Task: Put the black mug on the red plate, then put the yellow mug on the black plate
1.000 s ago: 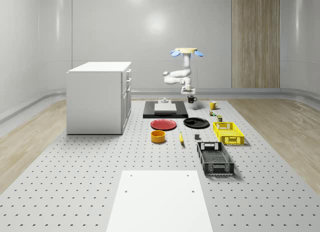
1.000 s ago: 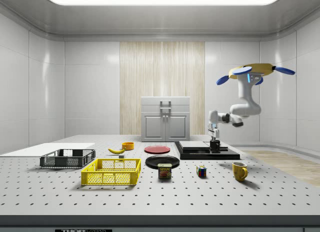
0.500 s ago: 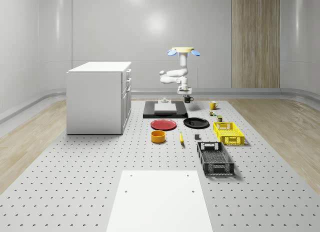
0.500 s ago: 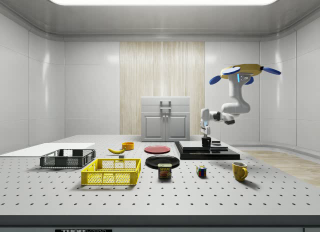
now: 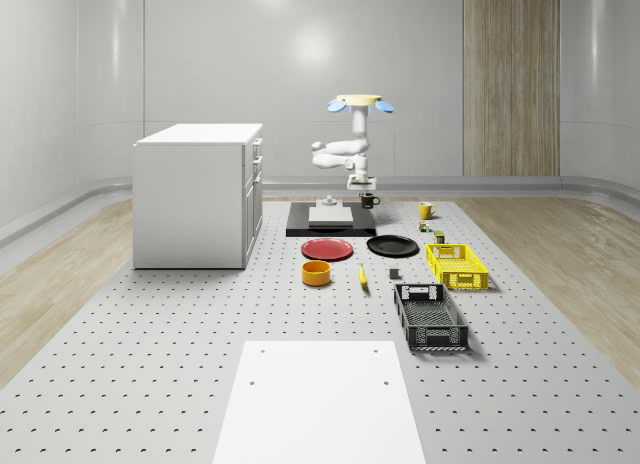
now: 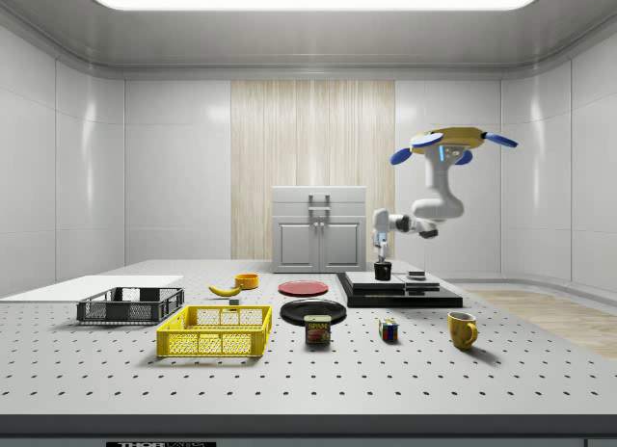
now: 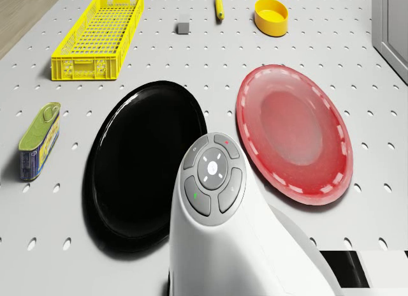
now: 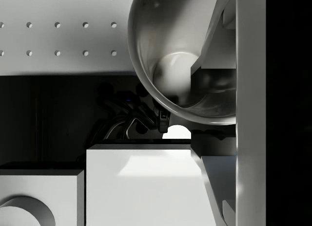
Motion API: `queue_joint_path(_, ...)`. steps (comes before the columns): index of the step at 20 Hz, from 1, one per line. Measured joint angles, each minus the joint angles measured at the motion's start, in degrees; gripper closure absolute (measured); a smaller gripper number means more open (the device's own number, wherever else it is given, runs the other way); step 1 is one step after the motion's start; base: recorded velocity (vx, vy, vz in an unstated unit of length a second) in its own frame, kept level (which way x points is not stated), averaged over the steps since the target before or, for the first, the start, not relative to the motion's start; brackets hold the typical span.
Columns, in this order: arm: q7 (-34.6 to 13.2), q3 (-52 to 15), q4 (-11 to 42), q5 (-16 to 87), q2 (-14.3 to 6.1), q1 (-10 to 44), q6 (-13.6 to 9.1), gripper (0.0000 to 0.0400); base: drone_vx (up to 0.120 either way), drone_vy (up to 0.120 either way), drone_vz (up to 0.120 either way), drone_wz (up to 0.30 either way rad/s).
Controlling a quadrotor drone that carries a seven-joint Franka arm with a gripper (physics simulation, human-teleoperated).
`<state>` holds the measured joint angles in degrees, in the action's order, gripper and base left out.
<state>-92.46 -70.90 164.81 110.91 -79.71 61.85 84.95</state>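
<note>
The drone [image 6: 449, 139] hovers above the black platform [image 6: 400, 295], its gripper [image 6: 383, 259] clamped on the black mug [image 6: 383, 271] held aloft. The drone view shows the red plate [image 7: 294, 133] beside the black plate [image 7: 143, 159] — the side view shows the yellow mug [image 6: 462, 329] well apart on the table [image 6: 318, 380].

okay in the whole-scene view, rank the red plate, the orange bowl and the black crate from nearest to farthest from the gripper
Measured from the gripper, which holds the black mug above the dark platform:
1. Red plate, just in front of the platform.
2. Orange bowl, nearer the camera than the plate.
3. Black crate, toward the view's right, closest to the camera.
</note>
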Motion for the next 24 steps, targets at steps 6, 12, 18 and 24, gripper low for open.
queue_joint_path(6, -0.2, -0.1, 0.0, -0.3, -0.6, 0.2, 0.6, 0.0290, 0.120, -0.120, 0.000, 0.000)
queue_joint_path(12, -0.4, -0.3, -0.1, -0.6, -1.2, 0.4, 1.1, 0.0290, 0.120, -0.120, 0.000, 0.000)
queue_joint_path(18, -0.5, -0.4, -0.1, -0.8, -1.7, 0.6, 1.6, 0.0290, 0.120, -0.120, 0.000, 0.000)
queue_joint_path(24, -0.7, -0.5, -0.2, -1.0, -2.2, 0.8, 2.1, 0.0290, 0.120, -0.120, 0.000, 0.000)
